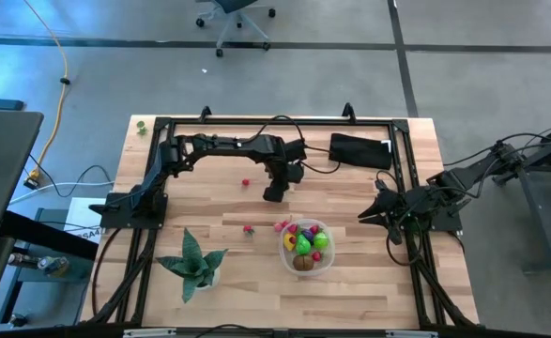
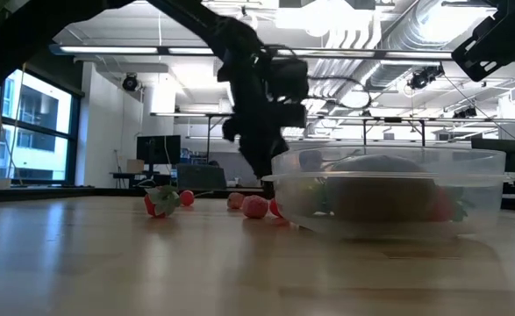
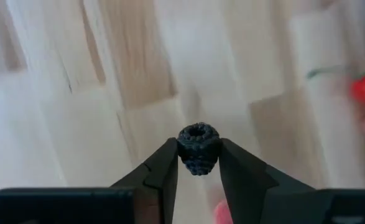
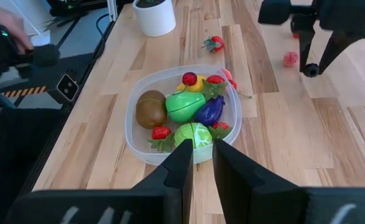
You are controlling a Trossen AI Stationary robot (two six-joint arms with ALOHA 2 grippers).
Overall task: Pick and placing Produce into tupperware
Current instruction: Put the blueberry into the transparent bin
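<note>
The clear round tupperware [image 1: 306, 247] stands on the wooden table near its front edge. It holds a brown piece, bright green, yellow and purple ones and small red ones [image 4: 183, 106]. Loose red produce lies on the wood [image 1: 245, 182] [image 1: 249, 228] [image 1: 280, 225]. My left gripper [image 1: 273, 194] hangs at mid-table, beyond the tupperware, shut on a small dark knobbly berry [image 3: 198, 148]. My right gripper [image 4: 202, 155] waits at the table's right side, aimed at the tupperware, with a narrow gap and nothing between its fingers. My left gripper pinches the dark berry by its two opposite sides [image 3: 183, 152] between the free ends of its two fingers. The fingers come from above, pointing steeply down. The berry's hollow end faces the wrist camera, and it looks lifted just clear of the wood [image 4: 311, 70].
A potted spiky green plant [image 1: 195, 263] stands at the front left. A black pouch [image 1: 359, 150] lies at the far right. A black frame [image 1: 275, 120] runs round the table's edges. Bare wood lies between the left gripper and the tupperware.
</note>
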